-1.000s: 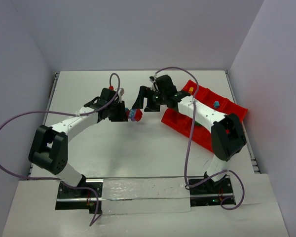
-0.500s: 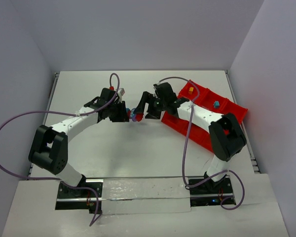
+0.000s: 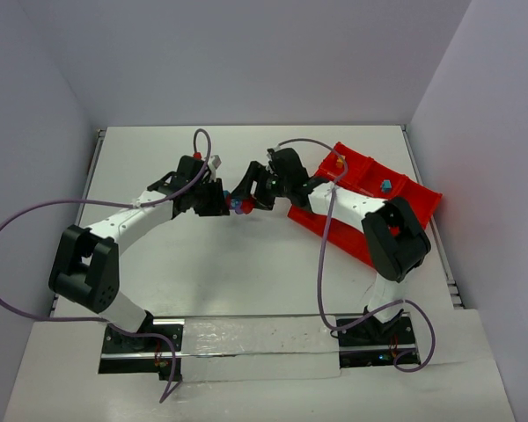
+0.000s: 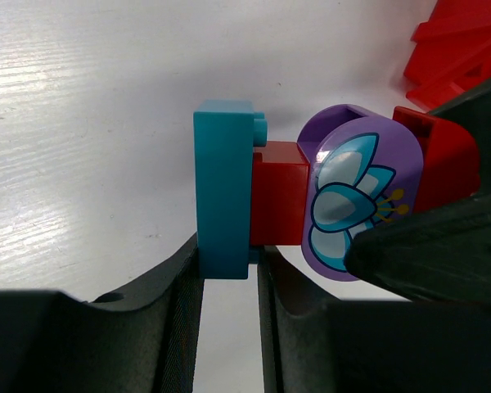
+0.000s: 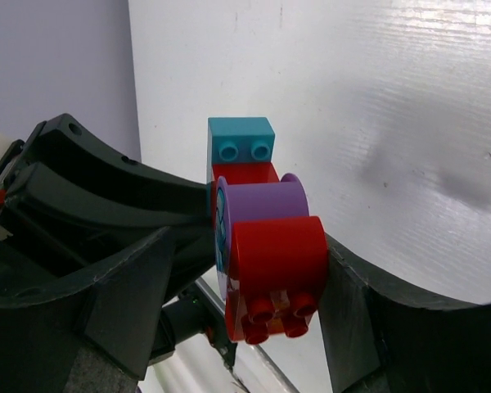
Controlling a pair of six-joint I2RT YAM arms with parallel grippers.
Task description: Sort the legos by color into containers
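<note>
A joined stack of legos (image 3: pixel 238 207) hangs between both grippers above the table. In the left wrist view it reads teal brick (image 4: pixel 223 192), red brick (image 4: pixel 280 195), purple rounded piece with a flower print (image 4: pixel 356 196), then a red rounded brick (image 4: pixel 442 160). My left gripper (image 4: pixel 229 255) is shut on the teal brick. My right gripper (image 5: pixel 254 255) is closing round the red rounded brick (image 5: pixel 277 254) at the other end. The red tray (image 3: pixel 422 199) lies to the right, under the right arm.
The tray holds a yellow piece (image 3: pixel 340 162) and a teal piece (image 3: pixel 385 185) in separate compartments. A corner of the tray shows in the left wrist view (image 4: pixel 466 41). Purple cables loop over both arms. Grey walls close in the table.
My right gripper has swung left and down onto the stack that my left gripper holds, and is closing on its red end. The left arm has barely moved.
</note>
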